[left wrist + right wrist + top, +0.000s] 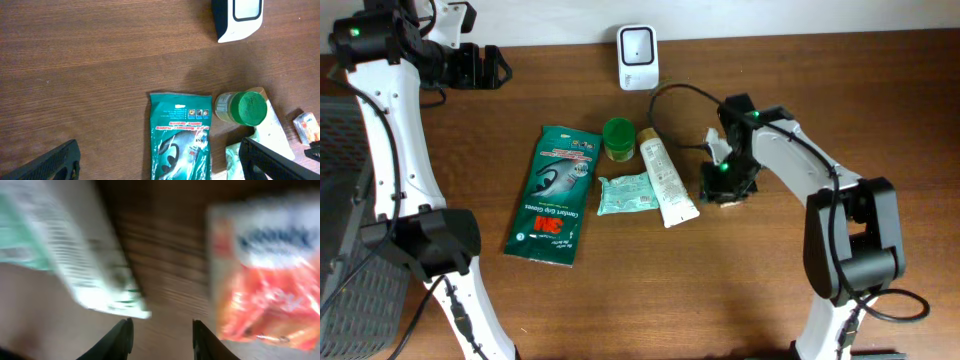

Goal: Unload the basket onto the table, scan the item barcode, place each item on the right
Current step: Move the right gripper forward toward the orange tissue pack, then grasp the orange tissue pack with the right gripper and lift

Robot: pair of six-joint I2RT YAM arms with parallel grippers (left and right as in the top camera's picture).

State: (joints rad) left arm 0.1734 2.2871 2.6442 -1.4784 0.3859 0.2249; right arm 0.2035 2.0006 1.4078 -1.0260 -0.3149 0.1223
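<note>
the right hand (161, 335) is hovering, fingers parted and empty. the orange packet (265, 270) is lying on the surface (170, 280) off to one side of them, near the tube (75, 255), so closing now is risking a miss. the left hand (157, 150) is hanging wide open.

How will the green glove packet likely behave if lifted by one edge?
The packet lies flat and thin, so it would probably sag, not stay stiff. Its plastic-looking film may slip when gripped. Being flat, it should not roll.
</note>
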